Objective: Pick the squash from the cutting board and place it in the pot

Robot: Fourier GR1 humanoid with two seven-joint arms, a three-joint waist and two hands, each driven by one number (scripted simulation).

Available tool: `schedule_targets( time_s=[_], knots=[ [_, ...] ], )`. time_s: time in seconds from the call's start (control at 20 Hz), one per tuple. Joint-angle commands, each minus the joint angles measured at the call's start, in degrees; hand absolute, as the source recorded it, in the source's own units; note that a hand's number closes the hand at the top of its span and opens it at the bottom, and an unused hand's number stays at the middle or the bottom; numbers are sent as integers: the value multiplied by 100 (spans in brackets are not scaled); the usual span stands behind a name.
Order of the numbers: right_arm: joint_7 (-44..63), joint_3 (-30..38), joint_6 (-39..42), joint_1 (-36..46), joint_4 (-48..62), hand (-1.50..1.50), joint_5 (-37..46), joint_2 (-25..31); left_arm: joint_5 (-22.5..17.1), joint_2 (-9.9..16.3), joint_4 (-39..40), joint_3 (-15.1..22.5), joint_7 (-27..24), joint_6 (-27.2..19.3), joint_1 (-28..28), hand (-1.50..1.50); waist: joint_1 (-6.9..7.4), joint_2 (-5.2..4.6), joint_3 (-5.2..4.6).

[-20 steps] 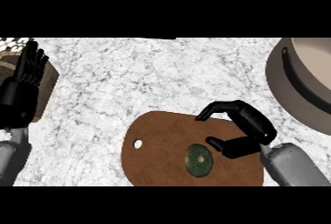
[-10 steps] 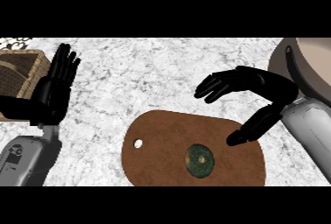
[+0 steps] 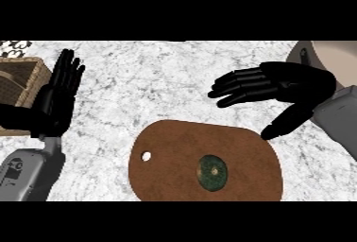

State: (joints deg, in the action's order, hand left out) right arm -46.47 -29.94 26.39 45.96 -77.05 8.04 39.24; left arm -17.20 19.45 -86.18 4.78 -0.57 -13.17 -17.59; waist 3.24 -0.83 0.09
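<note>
A dark green squash (image 3: 213, 172) lies on the brown cutting board (image 3: 174, 146), right of the board's middle. My right hand (image 3: 286, 85) hovers open above the board's far right edge, fingers stretched to the left and thumb pointing down; it touches nothing. The pot (image 3: 333, 56) shows only as a pale curved rim at the upper right, partly hidden by that hand and its forearm. At the left edge my left hand (image 3: 52, 101) rests open, fingers up.
A wicker basket (image 3: 17, 85) stands at the left edge behind my left hand. The speckled marble counter (image 3: 153, 80) stretches between the basket and the pot.
My right hand has lifted from beside the squash, uncurled its fingers and moved up and right towards the pot. The squash stays on the board. The left arm has shifted slightly right.
</note>
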Motion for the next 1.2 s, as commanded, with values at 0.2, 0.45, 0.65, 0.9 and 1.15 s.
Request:
schedule_targets(
  time_s=[0.2, 0.45, 0.65, 0.9, 1.15],
  knots=[
    [-960, -925, 237, 410, 141, -150, 1093, 43, 52, -91, 87, -152, 75, -121, -110, 0, -221, 57, -10],
    [-329, -1302, -111, 126, -174, -150, 1553, -271, 64, 118, -116, -346, 422, -83, -228, 0, -281, 86, -9],
    [-21, -1451, 57, 89, -131, -150, 1804, -349, 119, -59, -350, -191, 212, 51, 265, 0, -263, 88, -11],
    [-167, -1700, -226, -240, 10, -150, 2226, -602, 115, 31, -118, -439, 90, 221, 223, 0, -275, 78, -9],
    [-468, -1602, -432, -593, -80, -150, 2504, -590, 241, -201, -205, -387, 149, 128, 360, 0, -302, 83, -9]
  ],
)
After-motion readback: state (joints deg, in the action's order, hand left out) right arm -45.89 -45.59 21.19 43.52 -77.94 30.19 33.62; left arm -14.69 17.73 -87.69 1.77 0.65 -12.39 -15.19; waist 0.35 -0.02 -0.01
